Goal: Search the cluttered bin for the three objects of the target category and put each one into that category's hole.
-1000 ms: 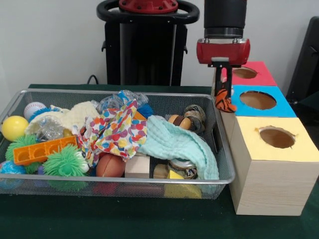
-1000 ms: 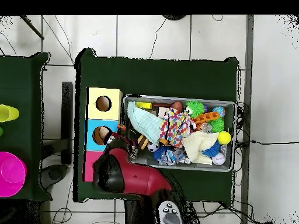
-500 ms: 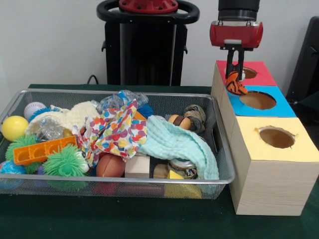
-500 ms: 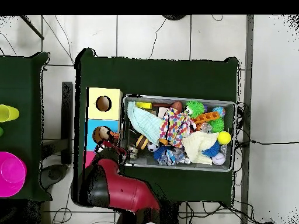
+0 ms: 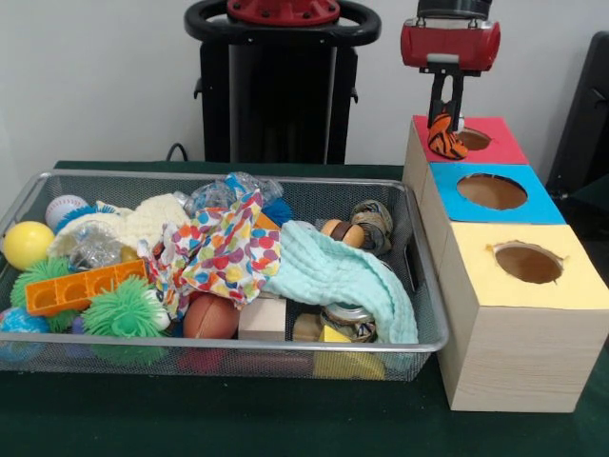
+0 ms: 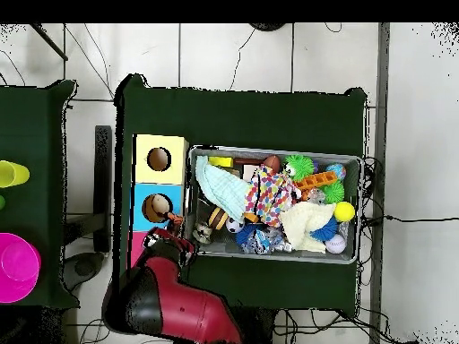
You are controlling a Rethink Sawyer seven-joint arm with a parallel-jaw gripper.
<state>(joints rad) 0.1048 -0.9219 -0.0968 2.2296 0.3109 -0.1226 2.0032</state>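
Currently my gripper (image 5: 445,133) hangs above the red box (image 5: 495,145), at the far end of the row, its jaws closed on a small orange-and-black striped toy (image 5: 444,139) that dangles over the blue box's left edge, near the red box. The blue box (image 5: 533,202) and the yellow box (image 5: 580,276) stand nearer, in line, and the wire bin (image 5: 423,286) lies to their left, full of clutter (a mint cloth (image 5: 343,276), a spotted cloth (image 5: 224,252), spiky green balls (image 5: 124,309)). Risk, as I judge it: the toy sits clear of the red box's hole, so a release here could catch it on the blue box's edge or let it slide off that box's left side. In the overhead view my arm covers the red box, so the hole cannot be checked there. What the striped toy depicts is too small to tell.
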